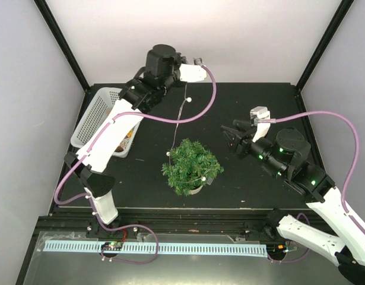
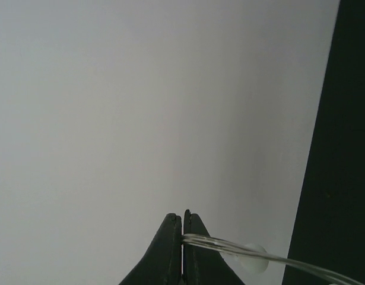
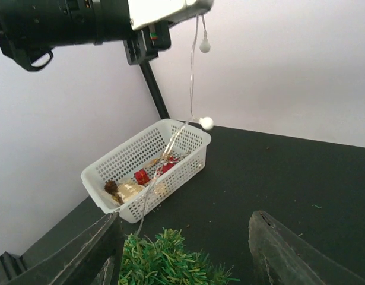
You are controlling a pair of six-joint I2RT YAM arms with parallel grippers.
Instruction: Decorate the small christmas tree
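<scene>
The table (image 1: 259, 184) is flat and matt black. Pale walls (image 1: 200, 35) close it on three sides, with black posts (image 1: 63, 47) at the far corners. In front of the near edge lies a light-blue slotted strip (image 1: 152, 248).

A white perforated basket (image 1: 96, 113) stands at the left edge, near the far left corner. In it I see small red pieces (image 3: 142, 176), a golden one (image 3: 127, 190) and a dark brown one (image 3: 111, 186); I cannot tell what each one is.

The tree (image 1: 191, 166) stands upright in its pale pot near the middle of the near edge.

My left gripper (image 2: 182, 224) is high above the far side of the table, its jaws pressed together on a thin clear wire (image 1: 183, 113) with white beads (image 3: 206, 123). The wire hangs down from there and its lower part reaches the tree.

My right gripper (image 1: 231, 136) hovers over the right half, pointing to the tree. Its jaws stand apart with nothing between them.
</scene>
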